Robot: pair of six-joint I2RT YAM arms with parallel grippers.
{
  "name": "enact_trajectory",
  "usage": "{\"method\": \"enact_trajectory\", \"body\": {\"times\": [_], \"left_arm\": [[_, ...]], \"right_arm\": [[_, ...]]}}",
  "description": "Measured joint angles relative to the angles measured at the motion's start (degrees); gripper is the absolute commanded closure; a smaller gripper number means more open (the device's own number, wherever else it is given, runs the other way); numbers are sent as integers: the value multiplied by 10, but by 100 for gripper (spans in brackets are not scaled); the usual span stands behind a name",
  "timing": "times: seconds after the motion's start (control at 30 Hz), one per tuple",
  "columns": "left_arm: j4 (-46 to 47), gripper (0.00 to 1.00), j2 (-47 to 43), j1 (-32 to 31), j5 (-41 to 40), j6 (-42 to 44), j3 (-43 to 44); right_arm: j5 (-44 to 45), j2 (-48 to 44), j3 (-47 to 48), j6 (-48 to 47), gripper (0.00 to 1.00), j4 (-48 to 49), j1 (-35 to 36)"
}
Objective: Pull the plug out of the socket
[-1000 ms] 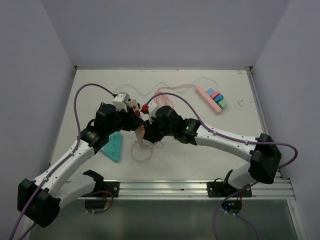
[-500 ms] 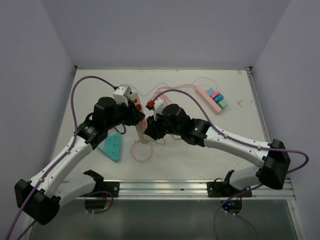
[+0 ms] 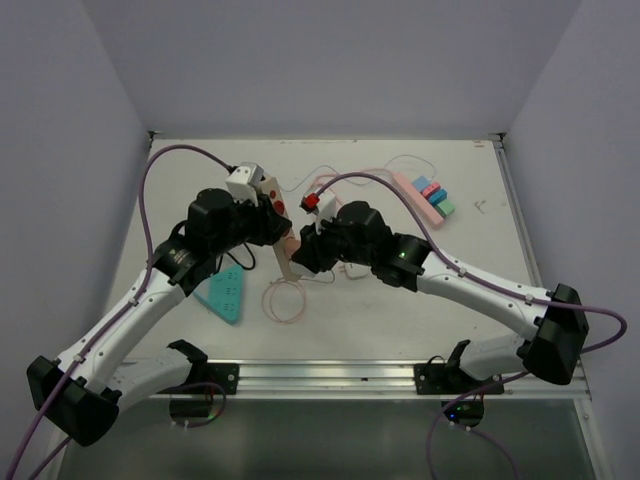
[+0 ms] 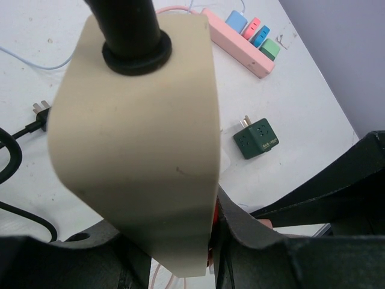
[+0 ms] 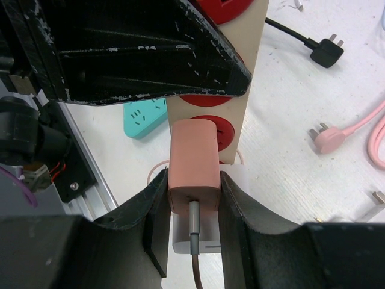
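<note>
A cream socket strip with red sockets is held off the table, my left gripper shut on its sides. In the top view the strip hangs tilted between both grippers. A pink plug sits with its front end against a red socket, a thin brown cable leaving its back. My right gripper is shut on this plug, one finger on each side. From above, the left gripper and right gripper nearly touch. A black cord enters the strip's end.
A teal power strip lies below the left arm. A pink power strip with coloured plugs lies at the back right. A green adapter, a black plug, a loose pink plug, a white adapter and cables lie around.
Both grippers have moved together mainly upward, carrying the strip and the plug. Both grips are unchanged.
</note>
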Motion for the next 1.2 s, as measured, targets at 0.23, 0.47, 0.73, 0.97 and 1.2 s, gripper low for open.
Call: {"method": "enact_trajectory", "body": {"times": [0.23, 0.47, 0.73, 0.97, 1.2], "left_arm": [[2, 100, 6, -8, -4, 0, 14], [-1, 100, 15, -12, -11, 0, 26], [-8, 100, 16, -13, -7, -4, 34], [3, 100, -9, -6, -42, -13, 10], [18, 100, -8, -3, -116, -14, -36]], "right_arm": [[-36, -19, -6, -6, 100, 0, -22], [-52, -23, -7, -9, 100, 1, -33], [-62, -17, 6, -1, 100, -9, -37], [-74, 47, 86, 12, 100, -59, -37], [-83, 153, 190, 17, 100, -148, -37]]}}
